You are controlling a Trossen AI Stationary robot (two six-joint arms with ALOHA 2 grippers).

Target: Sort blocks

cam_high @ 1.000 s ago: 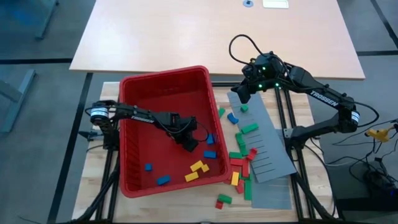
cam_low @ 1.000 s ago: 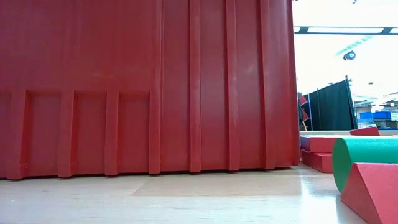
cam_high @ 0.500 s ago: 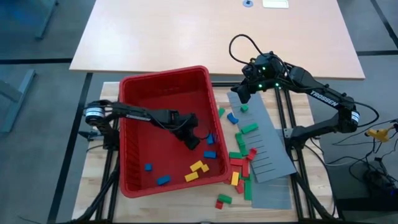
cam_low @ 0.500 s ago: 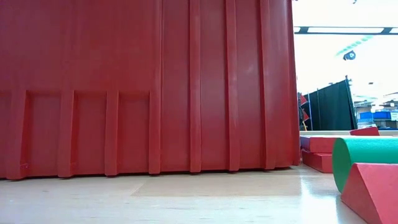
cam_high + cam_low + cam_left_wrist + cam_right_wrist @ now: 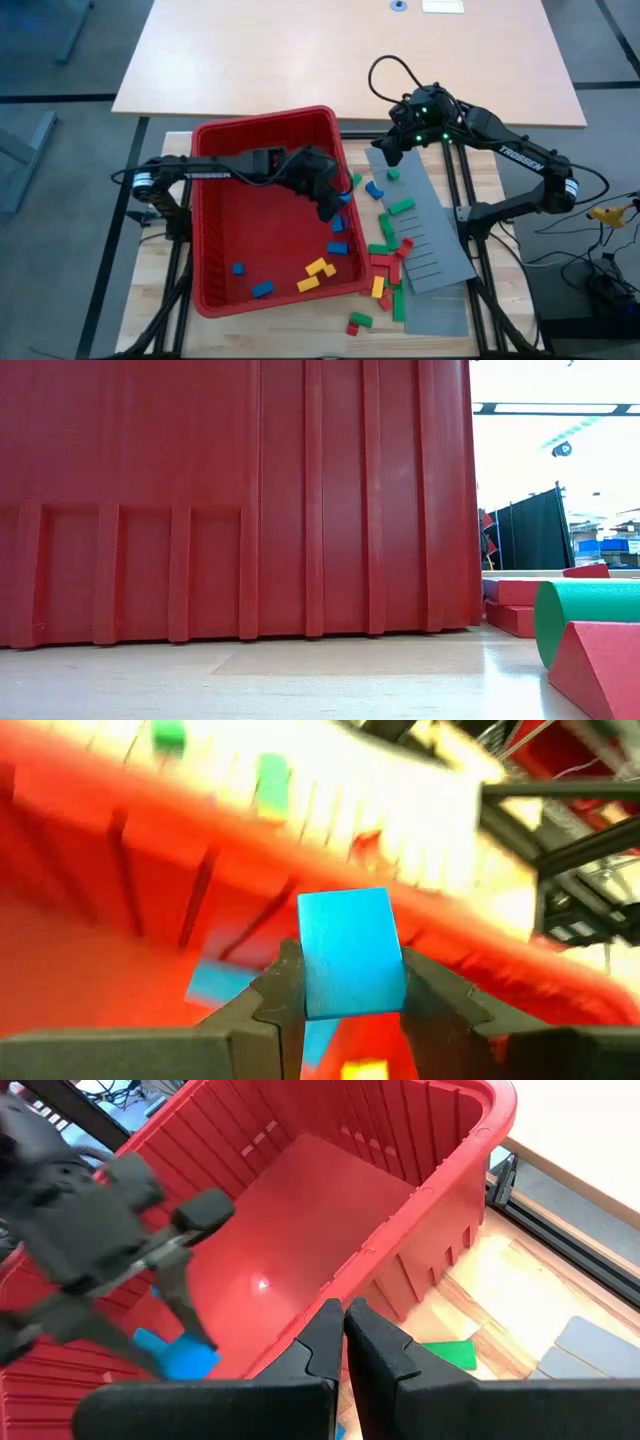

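A blue block [image 5: 348, 958] is held in my left gripper [image 5: 350, 1012], which hovers inside the big red bin [image 5: 265, 118] near its right wall [image 5: 330, 208]. The right wrist view shows the same gripper and block [image 5: 186, 1357] above the bin floor. Several blue and yellow blocks [image 5: 320, 268] lie on the bin floor. Red, green, blue and yellow blocks [image 5: 385, 262] lie on the table and on the grey slotted panel [image 5: 435, 245] right of the bin. My right gripper [image 5: 385, 153] is shut and empty [image 5: 343, 1322], above the panel's far end. My left gripper pinches the blue block by two opposite sides [image 5: 308, 982] between its two fingers. The block stands out past the fingertips [image 5: 285, 990], its flat face toward the wrist camera. It is lifted clear of the bin floor.
The bin's tall right wall [image 5: 350, 235] stands between my left gripper and the blocks on the table. A light tabletop [image 5: 350, 55] lies beyond the work surface. In the low view the bin wall [image 5: 230, 500] fills most of the picture, beside a green cylinder [image 5: 590, 615] and red blocks [image 5: 600, 665].
My left gripper has risen from the bin floor and gone toward the bin's right wall and far side, carrying the blue block clear of the floor. My right arm has kept still.
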